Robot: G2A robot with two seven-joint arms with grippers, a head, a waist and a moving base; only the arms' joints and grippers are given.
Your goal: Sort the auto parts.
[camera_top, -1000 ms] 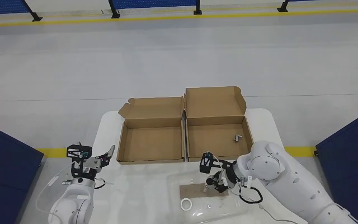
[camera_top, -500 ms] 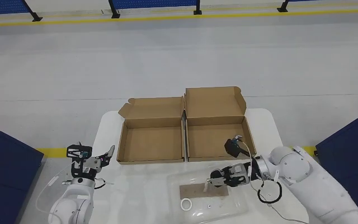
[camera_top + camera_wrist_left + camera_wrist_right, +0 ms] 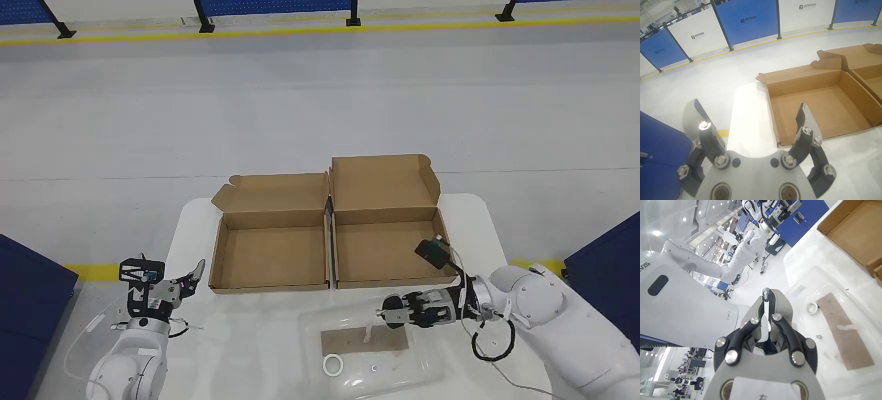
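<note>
My right gripper (image 3: 766,299) is shut on a small threaded metal bolt (image 3: 765,293) that sticks out past its fingertips. In the top view this gripper (image 3: 384,312) hovers over the far part of a clear plastic tray (image 3: 412,370). The tray (image 3: 829,289) holds a white ring (image 3: 812,308), a small nut (image 3: 818,336) and a pale translucent piece (image 3: 847,327) on a brown pad (image 3: 845,344). The ring (image 3: 332,366) lies at the pad's near left corner. My left gripper (image 3: 749,113) stands open and empty at the table's left edge (image 3: 166,285).
Two open cardboard boxes sit side by side at the back of the table, the left box (image 3: 270,258) bare inside and the right box (image 3: 385,250) beside it. From the left wrist, the left box (image 3: 819,106) lies just ahead. White tabletop (image 3: 250,340) shows between arm and tray.
My right arm has swung out to the right while its gripper stays over the tray's far part, still holding the bolt. The left arm has not moved.
</note>
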